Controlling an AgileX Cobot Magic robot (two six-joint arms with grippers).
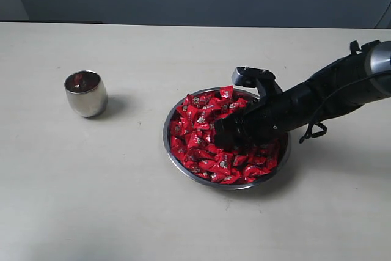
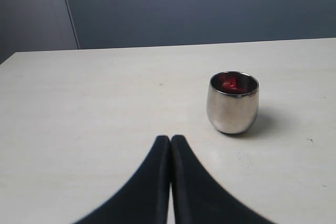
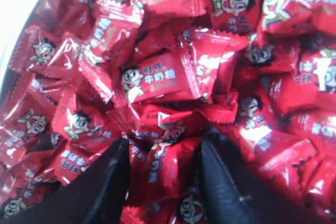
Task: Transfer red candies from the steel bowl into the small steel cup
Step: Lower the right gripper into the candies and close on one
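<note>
Right gripper (image 3: 165, 148) jaws are part open, tips dug into the red candies (image 3: 157, 77). A wrapper lies between the two fingers, possibly touched by them; the close view is too blurry to be sure. The gripper sits over the middle of the steel bowl (image 1: 166, 132), its arm coming in across the bowl's right rim. Candies fill the bowl, heaped to the rim. The small steel cup (image 1: 85, 93) stands upright on the table (image 1: 122, 212), well left of the bowl, with something red inside. Left gripper (image 2: 170, 141) jaws are pressed together, empty, well above the table, the cup some way ahead.
</note>
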